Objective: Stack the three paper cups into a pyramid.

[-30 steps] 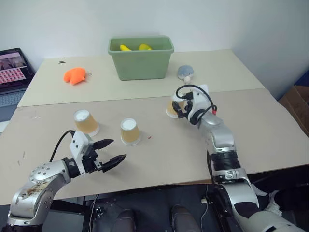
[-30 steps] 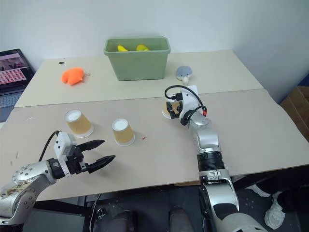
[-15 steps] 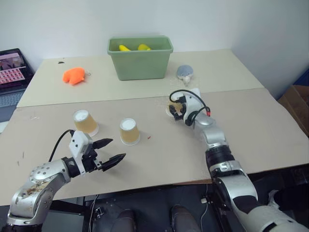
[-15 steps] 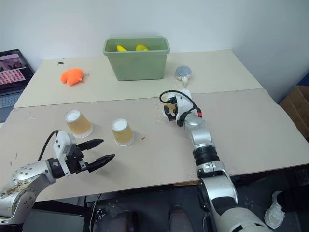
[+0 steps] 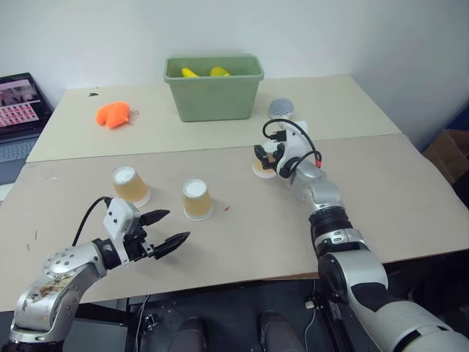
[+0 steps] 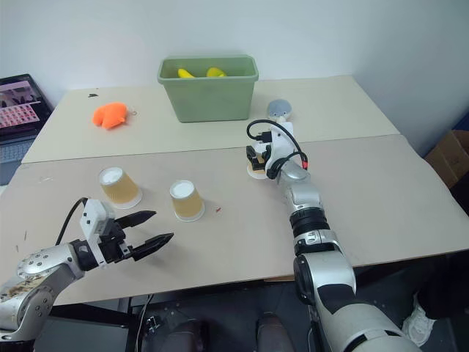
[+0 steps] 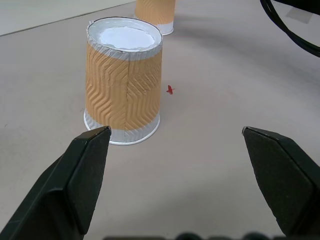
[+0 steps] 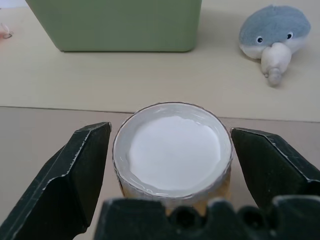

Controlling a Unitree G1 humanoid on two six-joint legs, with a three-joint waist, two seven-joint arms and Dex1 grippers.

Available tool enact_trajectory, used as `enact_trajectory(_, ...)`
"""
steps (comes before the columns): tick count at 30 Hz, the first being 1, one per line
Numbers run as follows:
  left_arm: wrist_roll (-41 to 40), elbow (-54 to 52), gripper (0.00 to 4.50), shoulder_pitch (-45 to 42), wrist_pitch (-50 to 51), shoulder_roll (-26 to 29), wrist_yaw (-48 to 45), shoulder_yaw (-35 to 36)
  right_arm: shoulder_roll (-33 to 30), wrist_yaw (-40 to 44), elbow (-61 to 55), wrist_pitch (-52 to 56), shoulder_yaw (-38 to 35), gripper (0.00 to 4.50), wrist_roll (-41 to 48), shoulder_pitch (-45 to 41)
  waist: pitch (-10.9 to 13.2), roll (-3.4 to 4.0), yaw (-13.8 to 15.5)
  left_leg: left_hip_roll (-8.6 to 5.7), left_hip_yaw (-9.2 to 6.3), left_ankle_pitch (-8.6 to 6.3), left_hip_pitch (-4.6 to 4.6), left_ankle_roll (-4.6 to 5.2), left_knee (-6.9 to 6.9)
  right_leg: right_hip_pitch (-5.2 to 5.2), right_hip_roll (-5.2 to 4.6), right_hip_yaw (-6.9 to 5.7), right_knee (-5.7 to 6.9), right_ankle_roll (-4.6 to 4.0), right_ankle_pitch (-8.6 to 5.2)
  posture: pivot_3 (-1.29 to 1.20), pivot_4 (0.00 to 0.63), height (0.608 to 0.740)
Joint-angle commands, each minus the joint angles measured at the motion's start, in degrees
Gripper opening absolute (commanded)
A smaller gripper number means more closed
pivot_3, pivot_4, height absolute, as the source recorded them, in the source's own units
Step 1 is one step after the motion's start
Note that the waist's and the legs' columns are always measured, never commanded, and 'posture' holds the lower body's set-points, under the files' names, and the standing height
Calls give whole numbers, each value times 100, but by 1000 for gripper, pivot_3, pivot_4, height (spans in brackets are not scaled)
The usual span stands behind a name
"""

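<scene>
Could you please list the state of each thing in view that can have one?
Left cup: upside down on the table, free.
Middle cup: upside down, free, ahead of the left hand.
Right cup: upside down, between the right hand's open fingers, not yet gripped.
Left hand: open, empty.
Right hand: open around the right cup.
Green bin: upright, holding yellow items.
Laptop: open, screen lit.

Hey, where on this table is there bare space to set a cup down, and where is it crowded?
Bare: the front table between the middle cup and the right arm, and the stretch right of the right gripper. Also the back table between the orange toy and green bin. Crowded: around the right cup, between open jaws, near the plush.
</scene>
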Motion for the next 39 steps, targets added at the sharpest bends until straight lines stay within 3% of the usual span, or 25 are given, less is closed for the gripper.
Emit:
enact_trajectory(1,-33,-214,4500,-16,-75,54,2,175,-32,-14,-72,-253,5,4444,-44,-157,0,0,2,0,0,0,0,0,0,0,0,0,0,0,0,0,150,732)
enact_trajectory(7,-31,-213,4500,-35,-55,41,23,174,-50,-74,-11,-319,85,4444,-161,-175,0,0,5,-1,0,0,0,0,0,0,-1,0,0,0,0,0,150,732)
enact_trajectory(13,-40,-209,4500,-31,-41,52,29,198,-34,-36,-40,-335,162,2811,-252,-164,0,0,5,-1,0,0,0,0,0,1,-1,0,0,0,0,0,150,732)
enact_trajectory(18,-40,-224,4500,18,-40,47,23,195,-26,-3,-191,-317,204,2812,-278,-124,0,0,4,0,0,0,0,0,0,0,0,0,0,0,0,0,150,732)
enact_trajectory(22,-36,-252,4500,50,-33,27,42,164,-146,416,-1090,-244,303,2812,-158,154,1,2,6,0,-1,0,-2,0,0,-2,-1,0,0,0,0,0,150,732)
enact_trajectory(26,-46,-267,4500,75,-35,11,59,184,-650,2339,-3172,663,836,2812,697,1074,1,2,49,0,-4,0,-6,0,0,-2,-2,-3,-2,0,0,0,150,732)
enact_trajectory(29,-57,-296,4500,116,-43,0,58,205,-1092,3064,-3957,1171,1088,2812,1007,1534,1,2,66,0,-4,-1,-5,1,1,1,-5,-8,-3,0,0,0,150,732)
enact_trajectory(33,-56,-316,4500,127,-55,-26,74,196,-1361,3534,-4159,1308,1366,2812,1019,1807,1,1,53,2,-1,0,19,2,4,19,-1,-8,0,-2,2,0,150,732)
enact_trajectory(39,-49,-376,4500,149,-53,-79,149,206,-1242,3707,-3999,1259,1712,2812,882,1819,1,1,27,2,-1,0,16,1,3,15,2,-6,-4,-1,1,0,150,732)
